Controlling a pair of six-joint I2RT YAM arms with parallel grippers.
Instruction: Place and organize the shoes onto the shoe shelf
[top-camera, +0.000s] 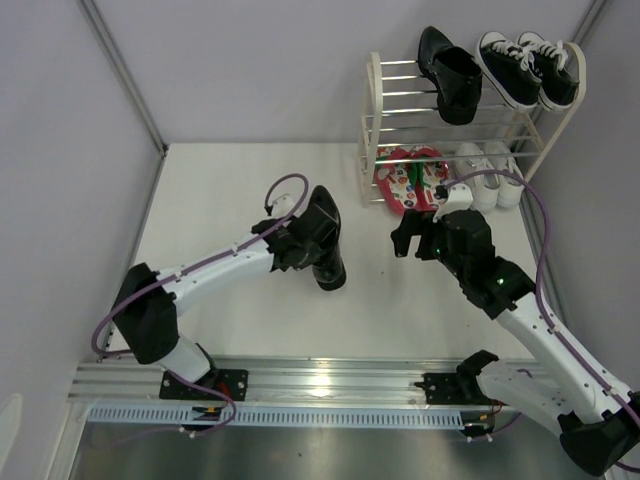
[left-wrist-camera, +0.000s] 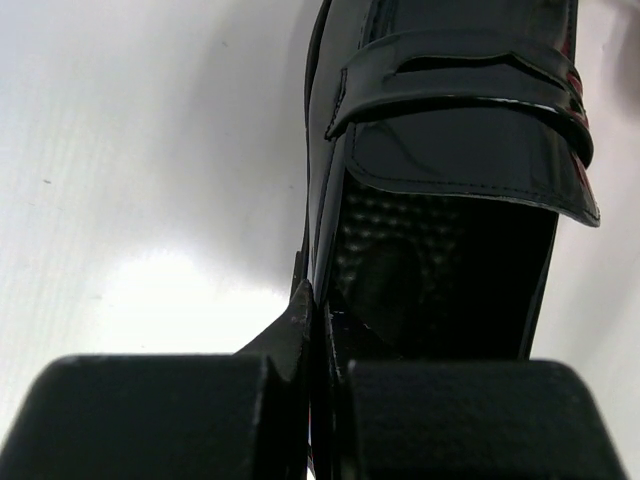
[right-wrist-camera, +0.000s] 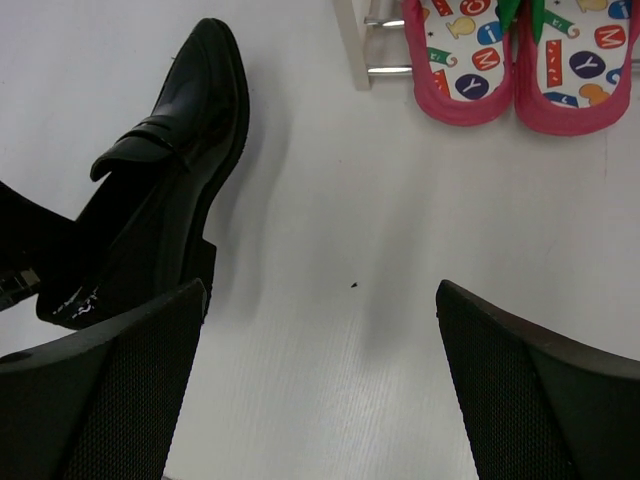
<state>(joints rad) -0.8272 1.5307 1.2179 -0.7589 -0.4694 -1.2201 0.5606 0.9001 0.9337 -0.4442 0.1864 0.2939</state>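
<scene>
Left pincer (left-wrist-camera: 318, 335) clamps shut on the shoe's (left-wrist-camera: 450, 120) heel wall at the worktop's (top-camera: 220, 190) middle, well apart from the shelf (top-camera: 372, 110); right pincer (right-wrist-camera: 320, 300) gapes empty. We should lift it level and seat it beside its mate (top-camera: 450, 75).

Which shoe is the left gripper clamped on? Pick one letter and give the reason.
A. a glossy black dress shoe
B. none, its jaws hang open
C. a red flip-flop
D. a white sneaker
A: in the left wrist view, the left gripper is closed, its fingers pinching the side edge of the glossy black dress shoe at the shoe's opening.
</scene>
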